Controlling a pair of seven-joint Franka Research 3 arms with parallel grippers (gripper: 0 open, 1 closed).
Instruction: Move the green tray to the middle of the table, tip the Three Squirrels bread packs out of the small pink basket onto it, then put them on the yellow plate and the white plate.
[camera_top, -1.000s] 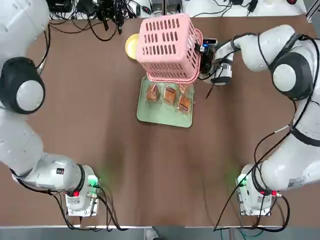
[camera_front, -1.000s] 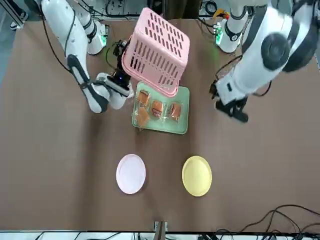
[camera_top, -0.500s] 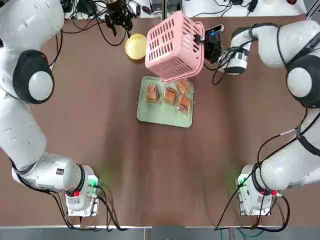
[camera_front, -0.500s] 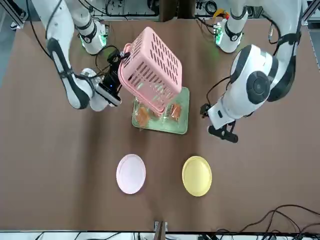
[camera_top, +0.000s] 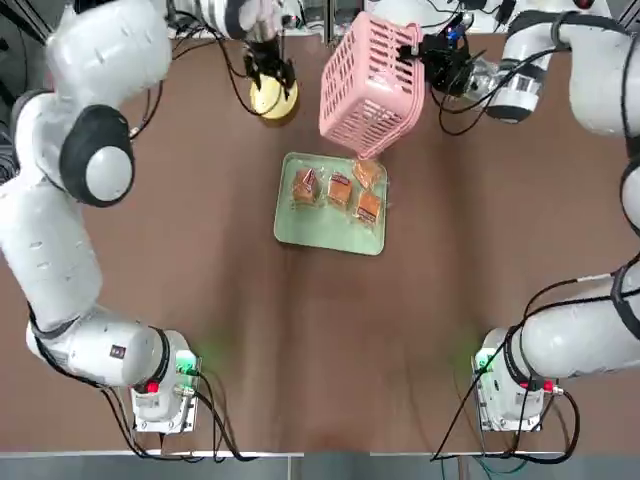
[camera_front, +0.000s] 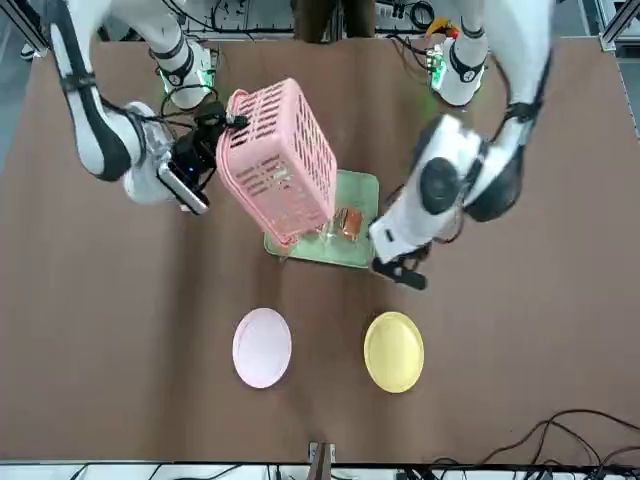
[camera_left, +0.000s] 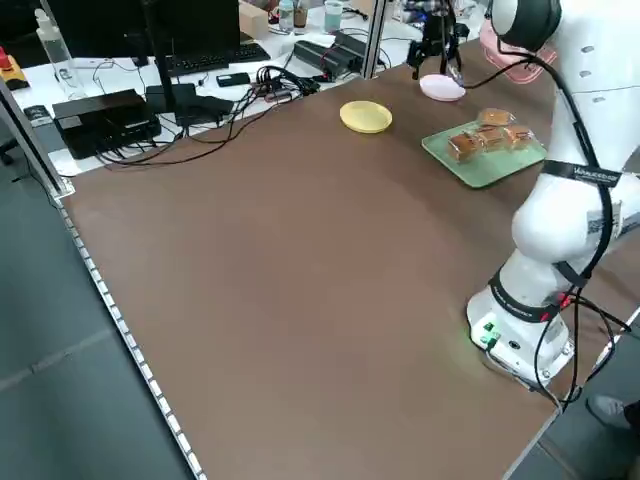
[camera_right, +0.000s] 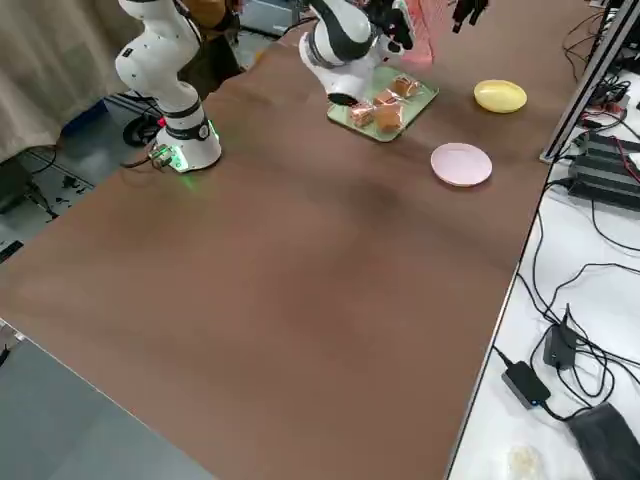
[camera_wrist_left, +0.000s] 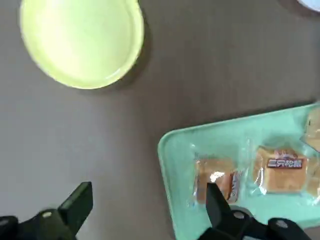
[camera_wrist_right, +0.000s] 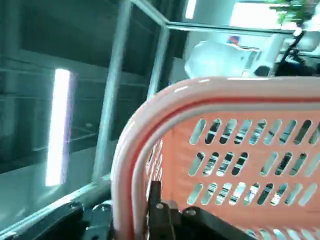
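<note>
Right fingers (camera_top: 418, 52) pinch pink basket (camera_top: 368, 85) rim above tray (camera_top: 331, 225) edge; left fingers (camera_wrist_left: 145, 210) spread, empty.

Both arms are built of glossy white rounded shells, with wide dark-grey to black bands and pale grey caps at the joints. Each rises from a round white base bolted to the table, where a green light and a small red one glow and thin black cables trail off toward the table's edge. The left gripper (camera_wrist_left: 145, 207) has black angular fingers (camera_wrist_left: 76, 204), and the right gripper (camera_top: 428, 55) is a black block with loose black cables looping along its white wrist.
</note>
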